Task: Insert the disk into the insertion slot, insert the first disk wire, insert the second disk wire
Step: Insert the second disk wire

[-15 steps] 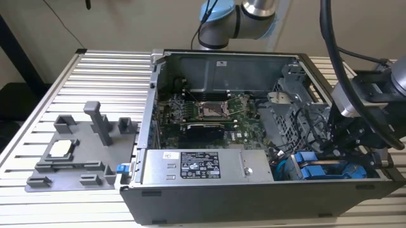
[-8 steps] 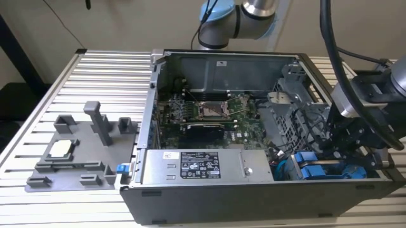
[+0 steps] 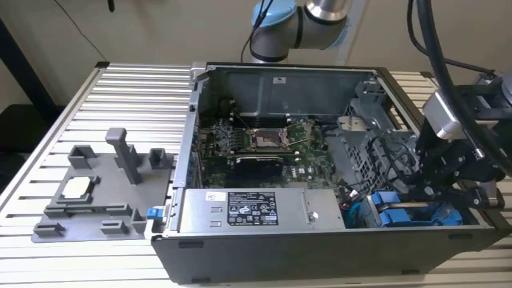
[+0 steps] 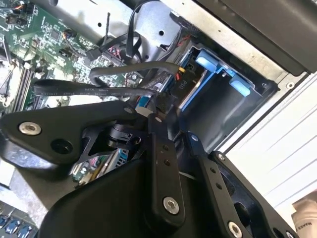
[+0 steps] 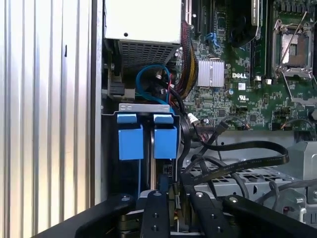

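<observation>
Open computer case (image 3: 280,252) sits on a ribbed metal worktop (image 3: 120,90), green motherboard (image 3: 256,144) inside, power supply box (image 3: 260,210) next to it. Grey plastic fixture tray (image 3: 88,198) is way off from the fingers, outside the case.

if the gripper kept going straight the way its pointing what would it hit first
Most likely the black cables bunched just ahead of the gripper, beside the two blue carrier ends in the drive bay. Depth is unclear in both wrist views, so it might reach the bay's edge first.
</observation>
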`<control>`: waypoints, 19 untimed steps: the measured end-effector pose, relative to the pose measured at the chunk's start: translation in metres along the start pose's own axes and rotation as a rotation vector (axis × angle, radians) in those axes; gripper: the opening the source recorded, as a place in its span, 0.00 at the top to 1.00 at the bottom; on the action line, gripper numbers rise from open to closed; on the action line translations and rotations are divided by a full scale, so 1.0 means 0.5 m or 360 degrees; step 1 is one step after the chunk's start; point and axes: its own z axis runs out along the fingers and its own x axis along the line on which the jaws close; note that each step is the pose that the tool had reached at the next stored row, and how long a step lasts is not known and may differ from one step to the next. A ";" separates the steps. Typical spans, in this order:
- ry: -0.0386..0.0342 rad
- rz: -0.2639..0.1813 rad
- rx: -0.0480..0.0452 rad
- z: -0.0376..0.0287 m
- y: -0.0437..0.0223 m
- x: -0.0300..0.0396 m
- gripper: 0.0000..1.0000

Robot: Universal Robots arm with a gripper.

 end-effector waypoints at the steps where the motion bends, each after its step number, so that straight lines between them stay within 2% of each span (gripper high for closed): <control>1: 0.0000 0.0001 -0.0001 -0.004 0.000 -0.001 0.76; 9: 0.0000 0.0007 -0.0005 -0.047 0.002 -0.008 0.76; 11: 0.0000 0.0008 -0.0005 -0.059 0.003 -0.010 0.78; 12: 0.0001 0.0008 -0.0005 -0.065 0.003 -0.011 0.84; 13: 0.0003 0.0008 -0.0005 -0.070 0.003 -0.012 0.84; 14: 0.0006 0.0009 -0.0005 -0.074 0.003 -0.012 0.89; 17: 0.0019 0.0010 -0.0005 -0.078 0.003 -0.013 0.89; 19: 0.0040 0.0010 -0.0002 -0.079 0.003 -0.013 0.89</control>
